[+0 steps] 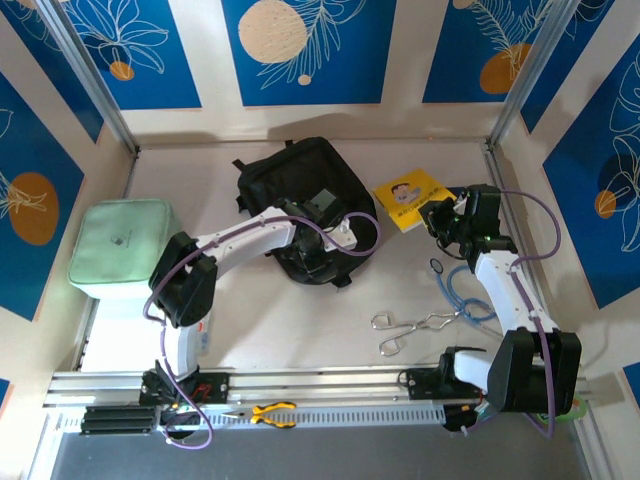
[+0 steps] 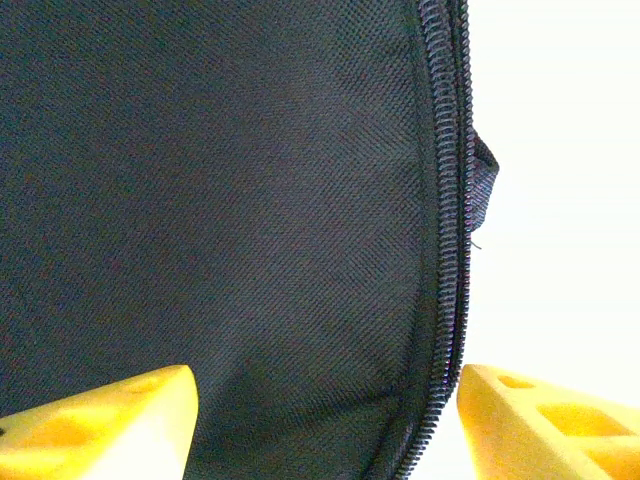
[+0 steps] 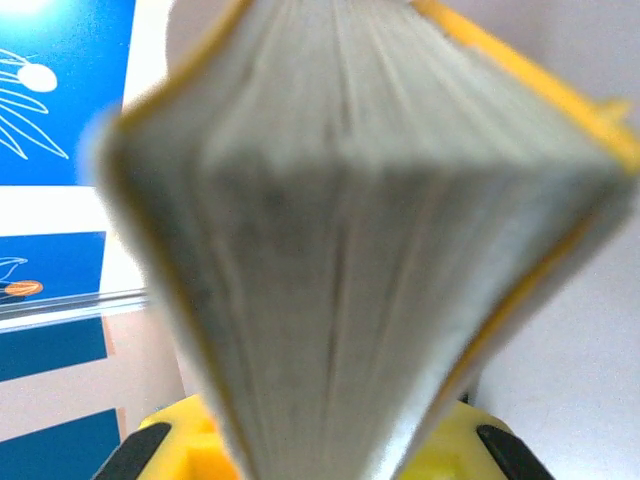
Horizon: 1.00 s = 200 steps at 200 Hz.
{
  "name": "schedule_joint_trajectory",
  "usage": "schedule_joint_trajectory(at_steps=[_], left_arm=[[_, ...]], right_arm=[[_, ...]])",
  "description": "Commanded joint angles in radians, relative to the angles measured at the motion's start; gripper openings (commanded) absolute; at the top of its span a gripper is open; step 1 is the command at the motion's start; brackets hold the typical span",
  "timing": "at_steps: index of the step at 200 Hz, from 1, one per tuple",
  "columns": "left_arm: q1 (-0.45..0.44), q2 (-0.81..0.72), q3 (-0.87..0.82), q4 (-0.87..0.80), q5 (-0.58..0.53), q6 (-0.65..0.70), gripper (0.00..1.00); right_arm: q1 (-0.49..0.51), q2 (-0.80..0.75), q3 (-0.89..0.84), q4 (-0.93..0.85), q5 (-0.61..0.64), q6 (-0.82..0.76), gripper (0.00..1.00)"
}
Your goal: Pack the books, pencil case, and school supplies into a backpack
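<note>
Right wrist: right end effector [image 3: 320, 440] grasps the yellow book [image 3: 350, 230]; the released left end effector [image 2: 325, 420] should next grip the backpack's edge.

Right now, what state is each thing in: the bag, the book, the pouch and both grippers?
backpack: lying on the table, zip open where the left wrist view shows it.
yellow book: held by the right gripper, pages slightly fanned.
green pouch: flat on the table, untouched.
left gripper: open over the backpack's zip.
right gripper: shut on the yellow book.

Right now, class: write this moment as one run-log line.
left hand: open over backpack zip | right hand: shut on yellow book | book not yet in backpack
</note>
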Motion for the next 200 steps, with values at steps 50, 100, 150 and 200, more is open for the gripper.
schedule_joint_trajectory(at_steps=[50, 100, 150, 200], left_arm=[[-0.011, 0.044, 0.02, -0.029, -0.019, 0.045, 0.58], [-0.012, 0.036, 0.027, -0.006, -0.051, 0.05, 0.4], [-0.016, 0.047, 0.035, -0.034, -0.057, 0.074, 0.24], [-0.018, -0.048, 0.014, 0.046, -0.078, 0.075, 0.06]], right_arm=[[-0.005, -0.007, -0.002, 0.054, -0.037, 0.003, 0.03], [-0.007, -0.009, -0.002, 0.054, -0.038, 0.003, 0.03], [-0.016, -0.022, -0.002, 0.041, -0.032, -0.001, 0.03], [-0.059, -0.071, 0.001, -0.005, -0.014, -0.022, 0.03]])
